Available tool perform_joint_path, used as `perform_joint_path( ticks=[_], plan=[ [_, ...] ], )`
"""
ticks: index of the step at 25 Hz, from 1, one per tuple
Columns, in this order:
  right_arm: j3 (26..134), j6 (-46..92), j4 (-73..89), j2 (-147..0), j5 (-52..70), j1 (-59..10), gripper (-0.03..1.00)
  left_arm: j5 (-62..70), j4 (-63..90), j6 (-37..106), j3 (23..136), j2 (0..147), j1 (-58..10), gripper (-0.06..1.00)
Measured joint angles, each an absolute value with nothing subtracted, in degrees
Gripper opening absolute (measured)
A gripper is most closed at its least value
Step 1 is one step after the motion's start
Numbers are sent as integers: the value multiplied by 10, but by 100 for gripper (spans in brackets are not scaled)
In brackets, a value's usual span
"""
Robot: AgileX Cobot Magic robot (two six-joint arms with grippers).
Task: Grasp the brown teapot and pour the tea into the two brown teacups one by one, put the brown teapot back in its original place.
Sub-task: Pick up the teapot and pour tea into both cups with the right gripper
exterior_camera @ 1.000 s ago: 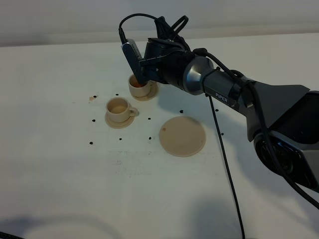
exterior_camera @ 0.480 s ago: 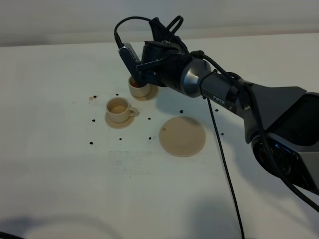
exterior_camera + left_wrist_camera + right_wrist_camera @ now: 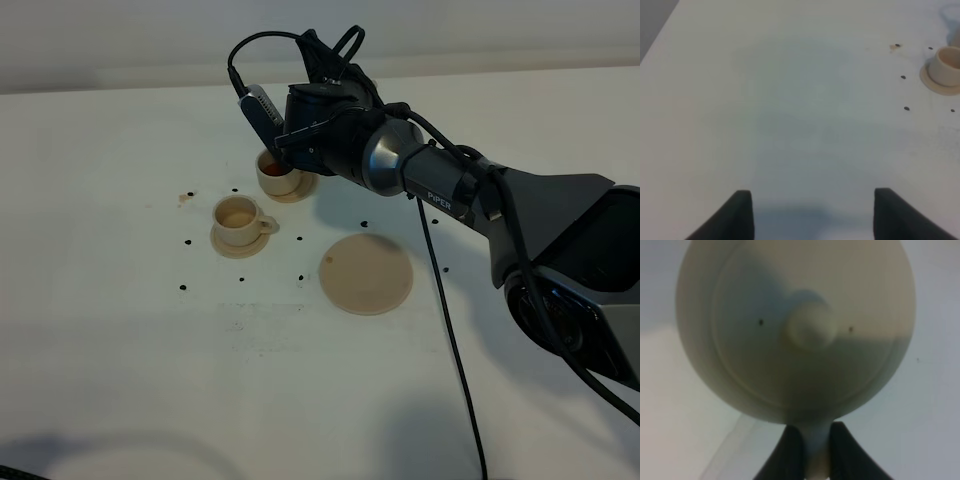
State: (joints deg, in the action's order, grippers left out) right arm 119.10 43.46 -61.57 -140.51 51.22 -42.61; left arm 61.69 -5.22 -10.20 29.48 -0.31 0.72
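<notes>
Far cup [image 3: 276, 172] holds reddish tea; near cup [image 3: 237, 217] contents unclear. Beige round teapot [image 3: 800, 330], knobbed lid, hangs over far cup, handle pinched in R tool [image 3: 812, 450]. L tool [image 3: 812, 215] wide above desk [image 3: 790, 100].

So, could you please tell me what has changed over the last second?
The right arm's wrist has crept slightly left and up in the high view, uncovering more of the far teacup and the reddish tea in it. The right gripper stays shut on the brown teapot. The near teacup and the coaster have not moved.
</notes>
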Motion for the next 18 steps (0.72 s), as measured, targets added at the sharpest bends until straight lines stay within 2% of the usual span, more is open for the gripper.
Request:
perform_joint_path(
  ticks=[18],
  plan=[
    [1191, 440, -635, -1405, 512, -437, 10, 617, -52, -102, 295, -3, 7, 50]
  ],
)
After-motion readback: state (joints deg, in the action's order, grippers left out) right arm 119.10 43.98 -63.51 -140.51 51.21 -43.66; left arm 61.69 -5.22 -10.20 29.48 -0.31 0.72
